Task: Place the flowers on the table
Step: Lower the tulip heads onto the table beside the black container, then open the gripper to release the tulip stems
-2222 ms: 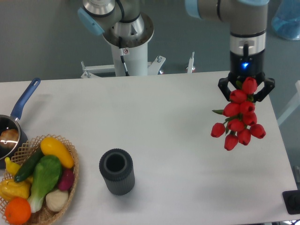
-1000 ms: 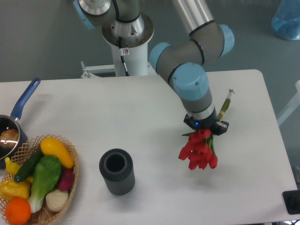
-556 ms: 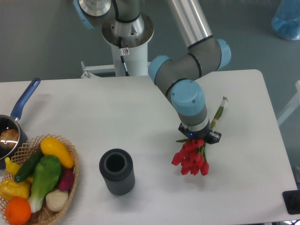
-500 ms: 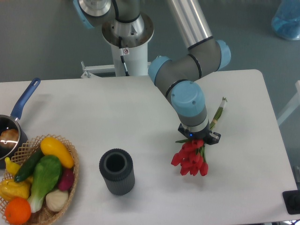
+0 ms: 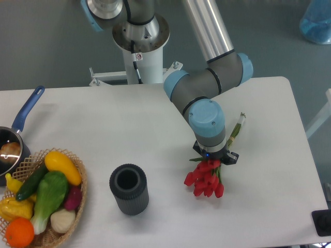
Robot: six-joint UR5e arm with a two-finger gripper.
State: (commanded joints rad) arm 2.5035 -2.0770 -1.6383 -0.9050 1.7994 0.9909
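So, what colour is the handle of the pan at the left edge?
The handle of the pan is blue, seen in the fixed camera view.

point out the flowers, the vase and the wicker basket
flowers [image 5: 205, 182], fixed camera view, on the cluster of red buds
vase [image 5: 129, 189], fixed camera view, on its ribbed dark rim
wicker basket [image 5: 83, 182], fixed camera view, on its right woven rim

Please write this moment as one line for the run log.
gripper: shut on flowers | flowers: low over table, contact unclear | vase: upright, apart
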